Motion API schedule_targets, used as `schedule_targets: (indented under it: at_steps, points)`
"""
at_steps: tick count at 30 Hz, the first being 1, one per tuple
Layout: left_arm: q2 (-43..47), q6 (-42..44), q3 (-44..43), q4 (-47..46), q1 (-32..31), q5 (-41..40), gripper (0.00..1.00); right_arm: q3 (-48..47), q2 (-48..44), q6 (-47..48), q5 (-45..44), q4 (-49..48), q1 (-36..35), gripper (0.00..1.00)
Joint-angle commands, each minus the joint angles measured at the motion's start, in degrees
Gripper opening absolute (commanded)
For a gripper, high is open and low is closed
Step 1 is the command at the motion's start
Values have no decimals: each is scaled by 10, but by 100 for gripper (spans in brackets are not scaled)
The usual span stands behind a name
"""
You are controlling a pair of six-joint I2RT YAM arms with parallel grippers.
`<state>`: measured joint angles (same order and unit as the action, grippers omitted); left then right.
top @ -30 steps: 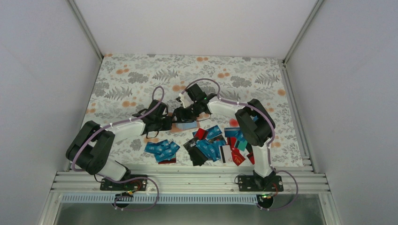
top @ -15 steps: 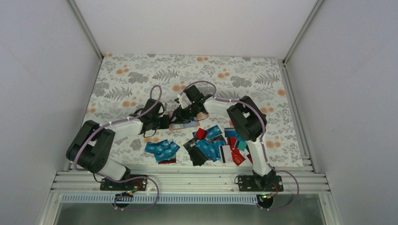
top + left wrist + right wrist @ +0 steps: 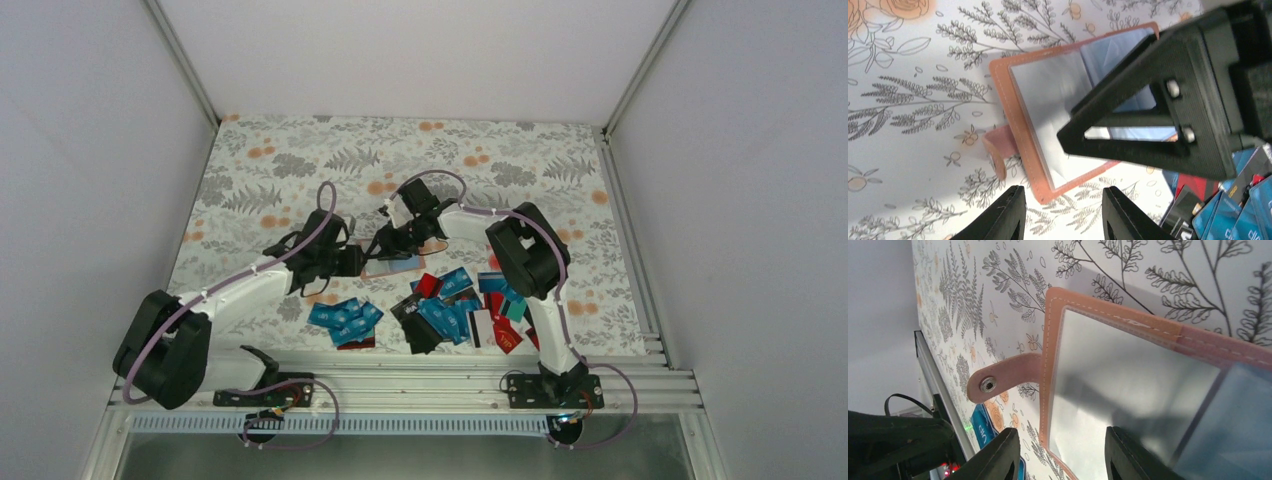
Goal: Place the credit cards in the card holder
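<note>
The tan-pink leather card holder (image 3: 1048, 105) lay open mid-tabletop (image 3: 300, 170). The right gripper (image 3: 1062, 440) had its fingers spread over the clear sleeve, and the left gripper (image 3: 1063, 200) was spread and empty just beside it. The sleeve needed holding flat before any blue plastic credit cards (image 3: 440, 312) were fetched from the near edge.

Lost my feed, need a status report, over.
Left gripper open, empty, beside the card holder. Right gripper open above it, contact unclear. Card holder flat on the table, unfolded. Credit cards piled nearby; nothing blocking.

Bright diffuse light, soft shadows, glare on card holder (image 3: 1048, 105)
</note>
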<state>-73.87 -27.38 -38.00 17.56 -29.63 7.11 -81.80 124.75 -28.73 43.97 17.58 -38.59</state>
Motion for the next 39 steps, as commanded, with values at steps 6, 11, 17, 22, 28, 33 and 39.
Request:
schedule_targets:
  at_steps: [6, 11, 17, 22, 28, 33, 39]
  points:
    - [31, -122, -32, 204, -28, -88, 51, -15, -37, 34, -53, 59, 4, 47]
    - [66, -174, -29, 249, -38, -106, 61, -16, -55, 61, -86, 83, 4, 47]
    - [72, -155, -34, 228, -58, -105, 62, 15, -106, 80, -131, 101, 3, 49]
    - [60, -137, -43, 189, -98, -98, 61, 57, -150, 78, -148, 98, 3, 51]
    - [38, -124, -54, 140, -139, -68, 59, 74, -177, 74, -175, 113, 3, 50]
    - [-8, -87, -72, 96, -188, -41, 57, 129, -243, 54, -213, 126, 4, 51]
    - [-68, -53, -73, 22, -219, 23, 55, 243, -354, -16, -187, 150, 4, 54]
